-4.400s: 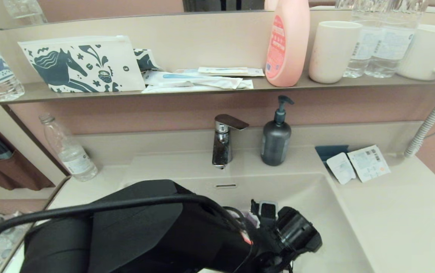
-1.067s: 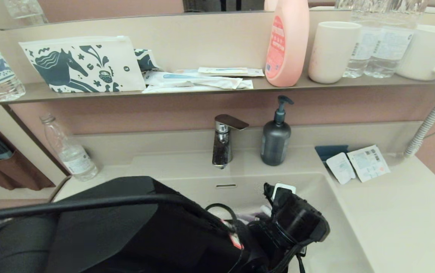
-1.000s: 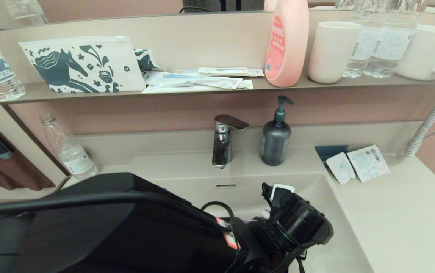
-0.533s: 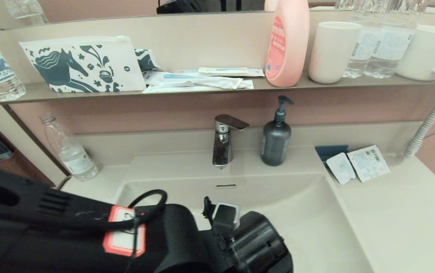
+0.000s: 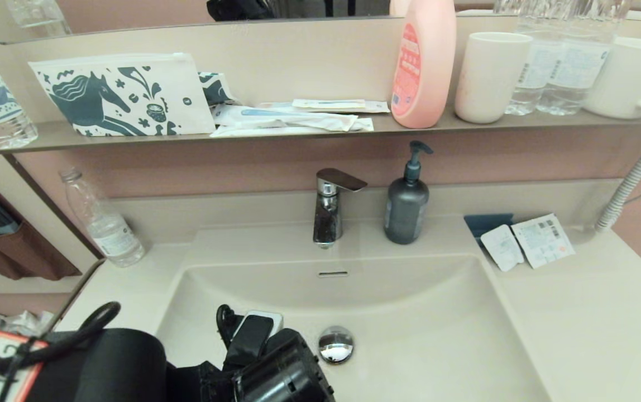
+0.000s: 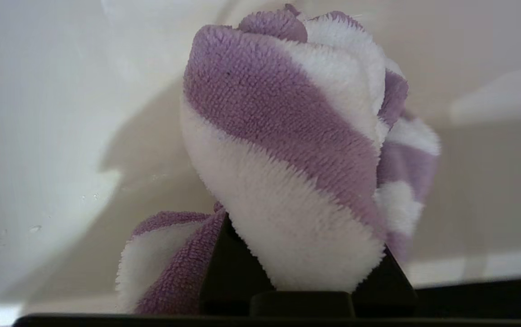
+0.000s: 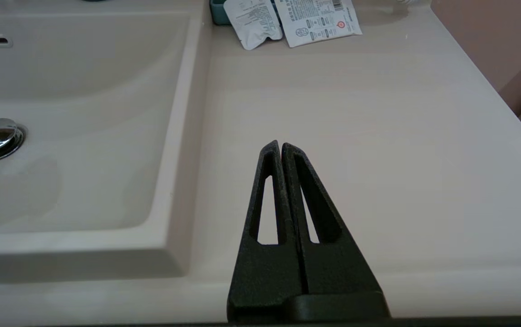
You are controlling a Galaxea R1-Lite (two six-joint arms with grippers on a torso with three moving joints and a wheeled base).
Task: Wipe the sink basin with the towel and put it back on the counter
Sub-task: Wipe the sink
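A bathroom vanity fills the view: a smooth beige counter (image 5: 588,312) around a wide rectangular beige sink basin (image 5: 438,335) with a chrome round drain plug (image 5: 336,344). The left gripper (image 6: 303,254) sits low over the basin's left side, clamped on the small purple-and-white striped terry towel (image 6: 297,154), which bunches ahead of the jaws with no clear long axis. Bare counter lies beside that arm, to its left, probably the nearer set-down. The right gripper (image 7: 282,152), fingers pressed together and empty, hangs over the right counter.
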